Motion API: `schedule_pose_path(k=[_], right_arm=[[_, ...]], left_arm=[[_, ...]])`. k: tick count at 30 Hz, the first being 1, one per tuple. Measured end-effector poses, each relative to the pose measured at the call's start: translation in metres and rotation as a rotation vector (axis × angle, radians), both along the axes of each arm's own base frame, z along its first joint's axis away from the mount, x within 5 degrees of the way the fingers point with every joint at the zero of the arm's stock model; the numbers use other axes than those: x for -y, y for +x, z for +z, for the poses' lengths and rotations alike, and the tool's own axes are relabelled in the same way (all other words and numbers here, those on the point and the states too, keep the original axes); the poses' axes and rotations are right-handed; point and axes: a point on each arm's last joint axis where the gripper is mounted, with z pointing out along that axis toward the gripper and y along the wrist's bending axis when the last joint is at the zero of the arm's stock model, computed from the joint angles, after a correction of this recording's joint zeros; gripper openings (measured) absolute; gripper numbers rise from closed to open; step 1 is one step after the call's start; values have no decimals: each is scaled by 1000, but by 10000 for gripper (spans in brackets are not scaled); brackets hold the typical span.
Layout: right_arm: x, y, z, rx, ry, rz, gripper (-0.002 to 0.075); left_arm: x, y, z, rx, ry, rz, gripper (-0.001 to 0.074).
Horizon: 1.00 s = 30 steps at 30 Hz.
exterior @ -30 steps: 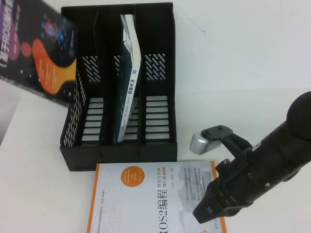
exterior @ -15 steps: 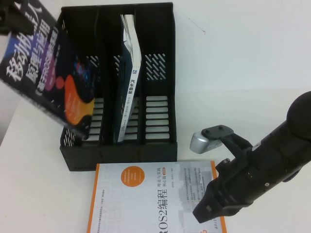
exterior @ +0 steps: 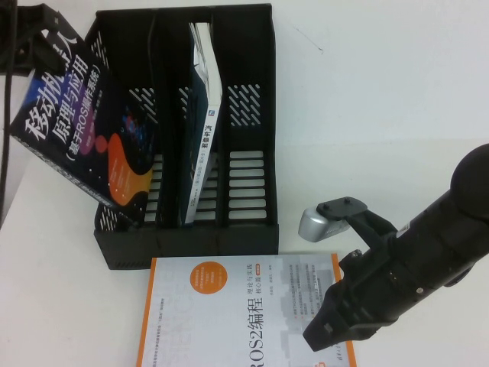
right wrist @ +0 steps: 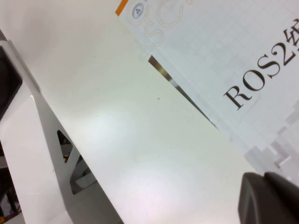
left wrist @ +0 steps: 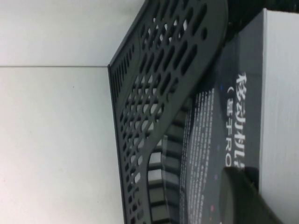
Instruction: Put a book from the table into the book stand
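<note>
My left gripper (exterior: 32, 37) is at the far left, shut on the top edge of the dark book (exterior: 84, 130) with the white Chinese title. The book hangs tilted, and its lower corner is down in the left slot of the black book stand (exterior: 248, 153). In the left wrist view one finger (left wrist: 240, 196) presses on the book's cover (left wrist: 219, 121) beside the stand's perforated side (left wrist: 159, 93). My right gripper (exterior: 336, 330) is shut and empty, low over the white table (exterior: 397, 115) at the front right; its fingertips (right wrist: 268, 198) show in the right wrist view.
The white-and-orange ROS2 book (exterior: 229, 313) lies flat in front of the stand, partly under my right arm. A thin dark-teal book (exterior: 202, 130) stands in the middle slot. The right slot holds nothing. A small silver piece is part of my right arm.
My left gripper has swung the dark book rightward from the far left edge and lowered its corner into the stand's left slot. The right arm has not moved.
</note>
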Motion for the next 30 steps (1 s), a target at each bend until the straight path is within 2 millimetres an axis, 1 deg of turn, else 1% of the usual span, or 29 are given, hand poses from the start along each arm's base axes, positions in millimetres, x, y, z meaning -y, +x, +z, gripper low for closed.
schedule_pose_path(k=[6,8,11,13,15,17,18,20,21,23,24,25,27,28,30], right_arm=[[0,0,0,-2,-1,-5,5],[0,0,0,-2,-1,-5,5],[0,0,0,-1,-1,-5,5],[0,0,0,-1,-1,-5,5],[0,0,0,-1,-1,-5,5],[0,0,0,-1,-1,-7,5],[0,1,0,5,0,-12,5],[1,2,3,31,3,-32,5],[1,3,7,57,6,-45,5],[4,2,18,122,13,-65,5],[7,1,26,166,19,-68,5],[10,-2,35,210,22,-71,5],[18,-8,52,288,12,-73,5],[23,-12,61,326,1,-78,5],[34,-21,79,392,-25,-104,5]], left_arm=[[0,6,-6,-2,-11,5,122],[0,7,-7,-4,-20,5,161],[2,10,-4,27,-56,18,278],[3,10,-2,38,-72,20,337],[3,10,-1,41,-79,19,361],[3,9,-1,42,-79,19,367],[3,9,-1,42,-79,19,361],[4,6,2,44,-78,15,319],[4,5,4,46,-72,10,275],[4,-2,11,58,-50,-1,158],[4,-7,16,71,-29,-7,103],[3,-13,22,86,-10,-14,66],[3,-25,36,120,23,-22,31],[4,-36,47,154,41,-26,20],[6,-54,64,209,63,-36,10]])
